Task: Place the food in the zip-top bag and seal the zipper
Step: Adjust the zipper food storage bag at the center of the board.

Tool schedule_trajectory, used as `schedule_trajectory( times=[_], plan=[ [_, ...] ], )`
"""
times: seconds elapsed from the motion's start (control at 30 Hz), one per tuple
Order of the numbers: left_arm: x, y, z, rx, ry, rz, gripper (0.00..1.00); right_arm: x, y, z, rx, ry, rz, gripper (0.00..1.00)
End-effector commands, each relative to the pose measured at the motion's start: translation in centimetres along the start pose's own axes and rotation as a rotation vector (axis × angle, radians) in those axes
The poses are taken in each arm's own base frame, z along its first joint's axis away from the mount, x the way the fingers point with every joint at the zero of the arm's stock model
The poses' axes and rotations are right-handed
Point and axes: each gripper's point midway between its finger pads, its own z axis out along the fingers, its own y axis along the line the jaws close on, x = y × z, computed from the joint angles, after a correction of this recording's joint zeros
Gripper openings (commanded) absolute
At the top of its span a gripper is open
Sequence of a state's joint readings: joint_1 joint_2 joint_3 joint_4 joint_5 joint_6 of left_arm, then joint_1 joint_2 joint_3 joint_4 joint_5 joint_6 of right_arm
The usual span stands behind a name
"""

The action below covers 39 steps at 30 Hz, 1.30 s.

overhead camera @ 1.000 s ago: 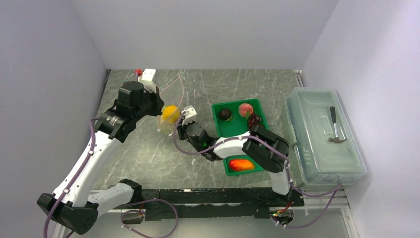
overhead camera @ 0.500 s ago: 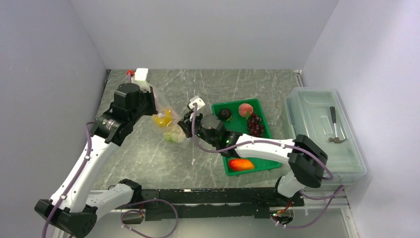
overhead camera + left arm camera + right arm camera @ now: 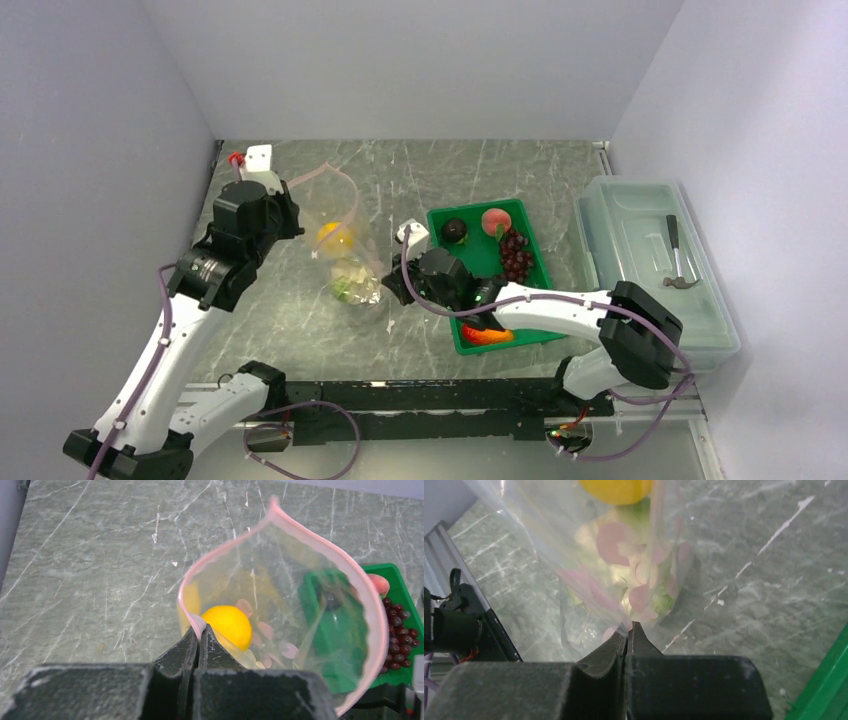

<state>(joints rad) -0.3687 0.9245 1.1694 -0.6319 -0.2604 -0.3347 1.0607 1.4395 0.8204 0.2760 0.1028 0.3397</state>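
The clear zip-top bag (image 3: 352, 262) lies stretched between my two grippers. Its mouth gapes open, the pink zipper (image 3: 335, 172) curling in a loop (image 3: 371, 605). My left gripper (image 3: 289, 190) is shut on the zipper strip (image 3: 199, 628) at the mouth's near corner. My right gripper (image 3: 391, 288) is shut on the bag's bottom edge (image 3: 628, 628). Inside the bag are the yellow lemon (image 3: 333, 238) (image 3: 230, 626) (image 3: 616, 489) and the pale lettuce (image 3: 350, 281) (image 3: 624, 570). On the green tray (image 3: 470, 262) sit a dark round fruit (image 3: 455, 231), a pink fruit (image 3: 494, 221), grapes (image 3: 515, 255) and a red-orange fruit (image 3: 487, 335).
A large clear lidded box (image 3: 650, 270) with a grey hammer (image 3: 678, 256) on its lid stands at the right edge. The right arm's forearm reaches across the tray's near part. White walls close in the left, back and right sides.
The left gripper pulled the bag's mouth to the left. The right gripper came toward the near side with the bag's bottom, so the bag now lies stretched out.
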Motion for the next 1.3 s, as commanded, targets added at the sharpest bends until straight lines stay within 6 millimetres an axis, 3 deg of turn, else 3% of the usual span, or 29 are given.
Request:
schedule_trajectory(
  times=[0.0, 0.1, 0.3, 0.47, 0.5, 0.57, 0.67, 0.8, 1.0, 1.27],
  plan=[
    [-2.5, -0.2, -0.7, 0.024, -0.110, -0.040, 0.00, -0.1, -0.3, 0.2, 0.006, -0.054, 0.077, 0.00],
    [-2.2, -1.1, -0.4, 0.066, -0.090, -0.032, 0.00, 0.1, -0.5, 0.6, 0.019, -0.045, 0.084, 0.00],
    [-1.2, -2.6, 0.7, 0.131, -0.021, -0.015, 0.00, -1.3, 0.5, 0.2, -0.019, -0.080, 0.088, 0.00],
    [-0.1, -4.9, 1.6, 0.242, 0.030, -0.008, 0.00, 0.4, 0.7, 1.6, -0.028, -0.028, 0.103, 0.00],
    [0.2, -5.1, 1.9, 0.250, 0.048, -0.009, 0.00, 0.5, 0.8, 1.7, -0.029, -0.027, 0.112, 0.02],
    [0.5, -5.2, 2.3, 0.247, 0.072, -0.007, 0.00, 0.3, 0.9, 1.4, -0.033, -0.025, 0.117, 0.28],
    [-0.2, -5.3, 2.3, 0.238, 0.084, -0.005, 0.00, -1.0, 0.9, 0.2, -0.016, -0.040, 0.100, 0.52],
    [-1.7, -5.7, 1.9, 0.240, 0.076, -0.003, 0.00, -3.1, 0.6, -2.5, 0.004, -0.086, 0.073, 0.65],
    [-5.4, -6.6, 0.6, 0.253, 0.063, 0.014, 0.00, -6.2, 0.3, -7.2, 0.008, -0.200, 0.066, 0.71],
    [-8.3, -7.7, -1.0, 0.287, 0.078, 0.020, 0.00, -6.9, -0.8, -10.3, 0.031, -0.262, 0.063, 0.73]
  ],
)
